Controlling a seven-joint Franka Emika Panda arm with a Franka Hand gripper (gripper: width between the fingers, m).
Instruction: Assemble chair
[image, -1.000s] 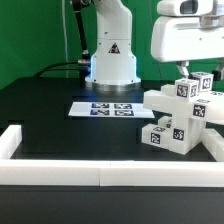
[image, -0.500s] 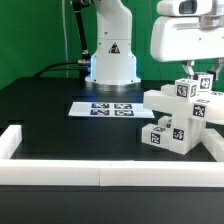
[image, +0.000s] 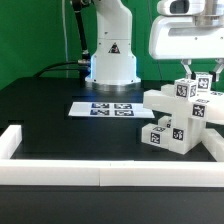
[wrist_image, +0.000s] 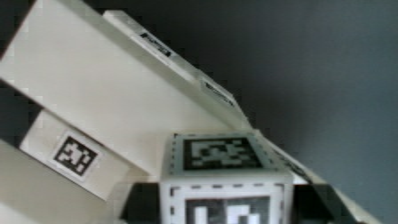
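now — claw (image: 201, 71) directly over chair (image: 180, 116), gripping its top block

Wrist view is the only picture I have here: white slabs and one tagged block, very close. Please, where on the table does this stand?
Observer: The chair stands at the exterior view's right side of the black table, just behind the white border rail.
Operator: Is the marker board near it?
Observer: Yes, the marker board lies flat to the exterior view's left of the chair, in front of the arm's base.
Operator: And the end effector, where is it?
Observer: The end effector hangs directly over the chair's upper tagged blocks; it is gripping the top one.
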